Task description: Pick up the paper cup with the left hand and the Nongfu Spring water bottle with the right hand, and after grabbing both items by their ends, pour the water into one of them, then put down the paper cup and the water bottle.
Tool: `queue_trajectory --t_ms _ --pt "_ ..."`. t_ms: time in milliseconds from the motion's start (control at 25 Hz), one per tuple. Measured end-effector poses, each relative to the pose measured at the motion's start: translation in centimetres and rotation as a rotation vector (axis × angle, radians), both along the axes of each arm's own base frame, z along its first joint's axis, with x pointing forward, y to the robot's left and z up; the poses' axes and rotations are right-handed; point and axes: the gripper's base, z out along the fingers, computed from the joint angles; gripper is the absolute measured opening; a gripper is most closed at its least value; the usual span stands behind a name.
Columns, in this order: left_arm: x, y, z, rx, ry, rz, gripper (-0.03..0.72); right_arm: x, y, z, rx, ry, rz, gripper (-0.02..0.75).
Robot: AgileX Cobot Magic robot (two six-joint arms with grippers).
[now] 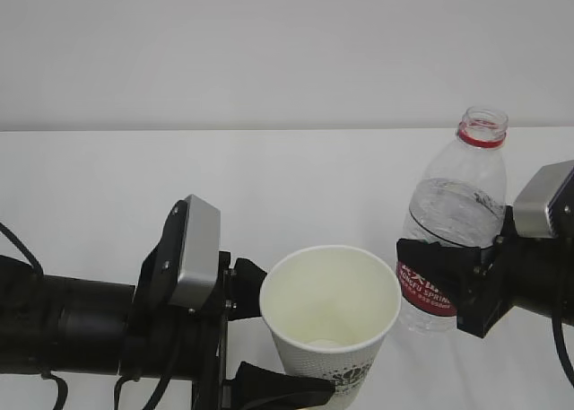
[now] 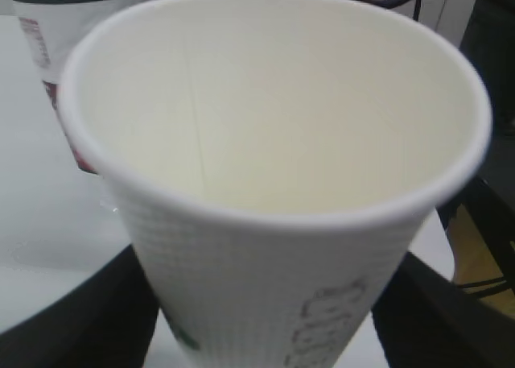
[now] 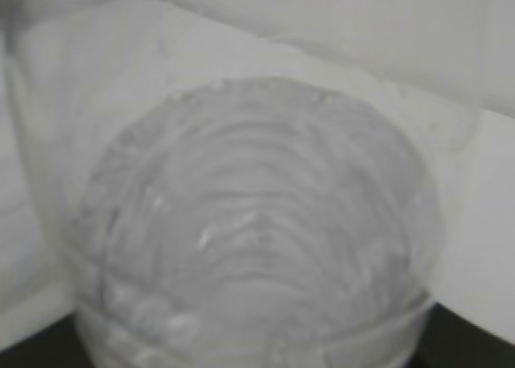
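Paper cup (image 1: pixel 330 325) clamped between the jaws of the left hand (image 1: pixel 269 338), one black finger (image 1: pixel 244 284) at the cup's 9 o'clock, the other (image 1: pixel 278 385) at 7 o'clock, low on the wall. Lifted clear of the white table (image 1: pixel 90 186), mouth up, long axis near vertical, leaning slightly toward the camera. Tapered, dimpled white paper, rolled rim, dark print on the side; cream interior.

Nongfu Spring water bottle (image 1: pixel 457 222) gripped by the right hand (image 1: pixel 448 280) at the red label, black finger (image 1: pixel 435 257) across the front, arm coming from 3 o'clock. Held at the cup's 2 o'clock, close but apart. Neck pointing between 12 and 1 o'clock, clearly tilted right, uncapped, red ring below the opening. Clear ribbed plastic, water (image 1: pixel 453 208) visible at the shoulder. Right wrist view filled with blurred concentric ribs (image 3: pixel 257 231).
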Motion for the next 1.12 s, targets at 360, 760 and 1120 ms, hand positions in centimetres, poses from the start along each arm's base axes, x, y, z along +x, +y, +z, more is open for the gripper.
queue_trajectory --t_ms 360,760,1120 --pt "0.0 0.0 -0.1 0.016 0.0 0.002 0.574 0.7 0.0 0.2 -0.024 -0.006 0.006 0.417" --pt "0.0 0.0 -0.1 0.016 0.0 0.002 0.566 2.5 0.6 1.4 -0.051 -0.04 0.042 0.416" --pt "0.0 0.0 -0.1 0.017 0.0 0.001 0.564 3.8 2.9 2.6 -0.144 -0.076 0.106 0.416"
